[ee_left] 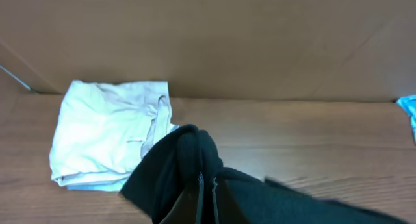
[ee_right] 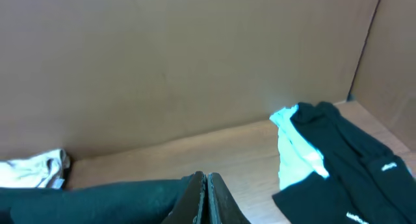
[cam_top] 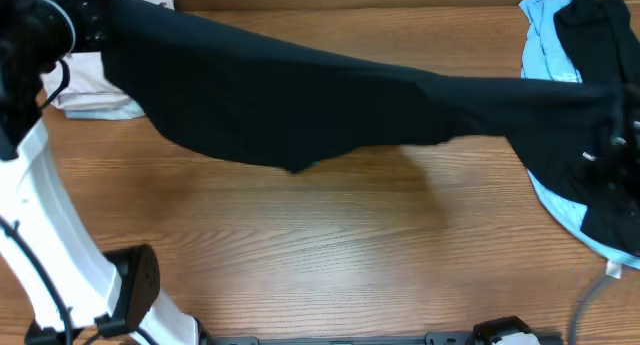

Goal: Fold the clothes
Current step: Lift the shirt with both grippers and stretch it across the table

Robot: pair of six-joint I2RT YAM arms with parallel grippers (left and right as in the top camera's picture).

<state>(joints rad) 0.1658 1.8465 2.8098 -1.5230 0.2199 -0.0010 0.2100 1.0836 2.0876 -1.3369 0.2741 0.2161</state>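
Because it is soft, limp cloth, the large black garment (cam_top: 300, 115) sags in a shallow curve where it hangs stretched above the table (cam_top: 330, 255), spanning almost the full width. It looks light and not fragile, but it will likely droop, bunch and slide wherever it is unsupported, so hems and corners are the best places to take hold.

The left gripper (ee_left: 207, 193) is pressed together on a bunched end of it, and the right gripper (ee_right: 205, 191) pinches the opposite end the same way.

At the left a pale folded garment (ee_left: 107, 133) lies on the table. At the right a light blue garment (cam_top: 548, 45) lies heaped under a black garment with a white logo (ee_right: 351, 152). No basket or bin shows, only a brown board (ee_right: 182, 62) behind.
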